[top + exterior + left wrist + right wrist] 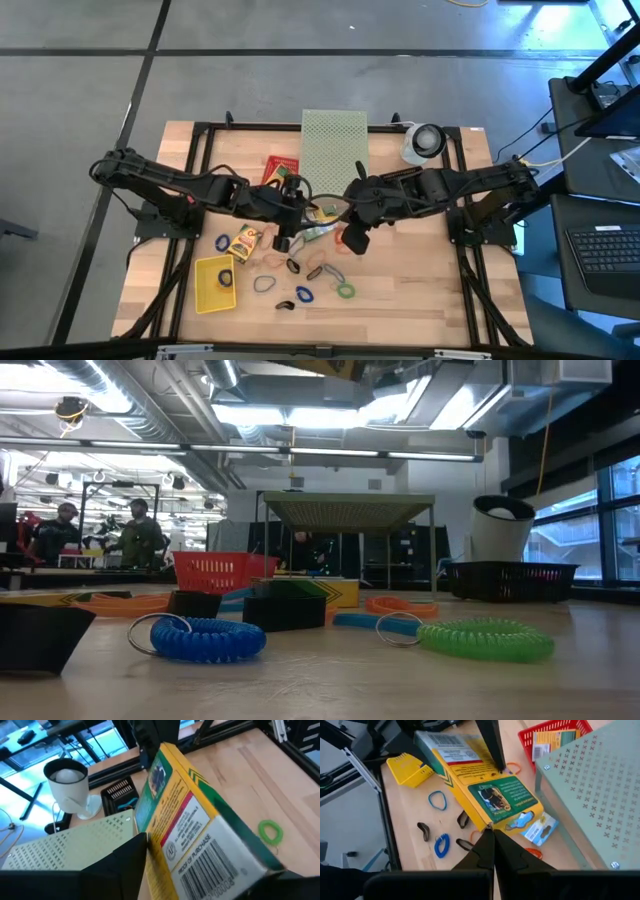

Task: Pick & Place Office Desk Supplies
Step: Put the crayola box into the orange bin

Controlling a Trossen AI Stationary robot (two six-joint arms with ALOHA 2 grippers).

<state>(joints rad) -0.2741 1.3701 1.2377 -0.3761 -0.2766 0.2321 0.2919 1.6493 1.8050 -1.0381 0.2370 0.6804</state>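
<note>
A yellow-and-green card box [195, 830] is being clamped between the fingers of the left gripper [297, 222], raised above the table's [420, 300] centre. The right gripper [492, 851], fingers pressed together, is being held against the box's edge. Rubber-band loops [345, 291] are being left scattered below.

We note a yellow-and-green card box [200, 825] held tilted between our left pincer's fingers [125, 865]; green band loop [270, 831] on tabletop [280, 775]; perforated box [70, 842] beyond.
</note>
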